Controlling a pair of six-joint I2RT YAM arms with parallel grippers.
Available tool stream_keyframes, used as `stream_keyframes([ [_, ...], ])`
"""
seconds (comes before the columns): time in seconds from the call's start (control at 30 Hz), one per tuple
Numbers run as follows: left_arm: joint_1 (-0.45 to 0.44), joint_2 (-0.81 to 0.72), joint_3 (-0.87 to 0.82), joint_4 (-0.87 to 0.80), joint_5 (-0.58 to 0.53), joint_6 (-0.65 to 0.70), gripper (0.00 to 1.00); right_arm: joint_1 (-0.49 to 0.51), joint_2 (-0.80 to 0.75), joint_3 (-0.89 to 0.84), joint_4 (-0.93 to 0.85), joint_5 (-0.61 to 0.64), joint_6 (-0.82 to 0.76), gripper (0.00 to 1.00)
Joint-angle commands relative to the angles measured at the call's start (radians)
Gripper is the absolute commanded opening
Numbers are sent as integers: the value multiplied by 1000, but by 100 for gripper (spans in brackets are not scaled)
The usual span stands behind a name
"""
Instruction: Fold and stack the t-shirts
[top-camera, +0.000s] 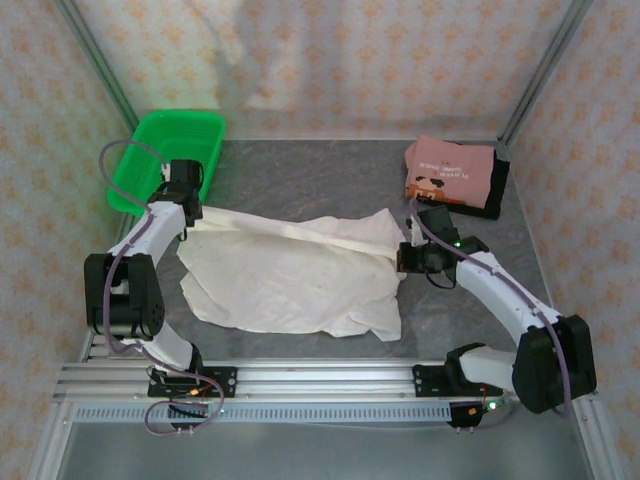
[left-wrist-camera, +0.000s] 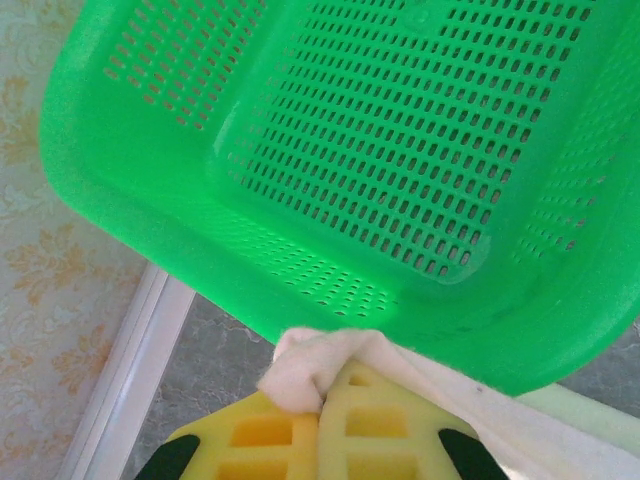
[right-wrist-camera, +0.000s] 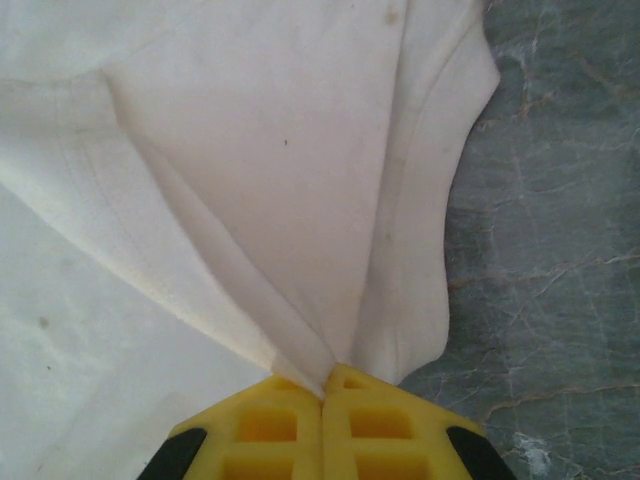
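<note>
Top external shows you the pink t-shirt (top-camera: 450, 170) folded on the black one (top-camera: 498, 188) at the far right, while the cream-white t-shirt (top-camera: 290, 278) lies spread mid-table, unfolded, with the left gripper (left-wrist-camera: 322, 395) clamped on its far left corner and the right gripper on its right edge, so one fold-and-stack remains.

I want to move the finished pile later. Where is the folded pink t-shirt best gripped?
Probably at its near edge, coming from the near side of the table. The pink t-shirt lies flat and folded on the black t-shirt in the far right corner, so that layered near edge is exposed, while the back wall crowds its far side.
</note>
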Motion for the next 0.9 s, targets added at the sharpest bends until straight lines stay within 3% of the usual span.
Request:
stream_keyframes([
  [0.0, 11, 10, -26, 29, -42, -15, 0, 17, 23, 1, -42, -10, 24, 0],
  [0.53, 28, 3, -100, 52, -60, -31, 0, 42, -67, -97, -20, -52, 218, 0],
  [0.77, 31, 17, -123, 54, -70, -41, 0, 120, 12, -104, 38, -60, 272, 0],
  [0.87, 32, 7, -130, 19, -52, -52, 2, 126, 46, -105, 27, -55, 292, 13],
])
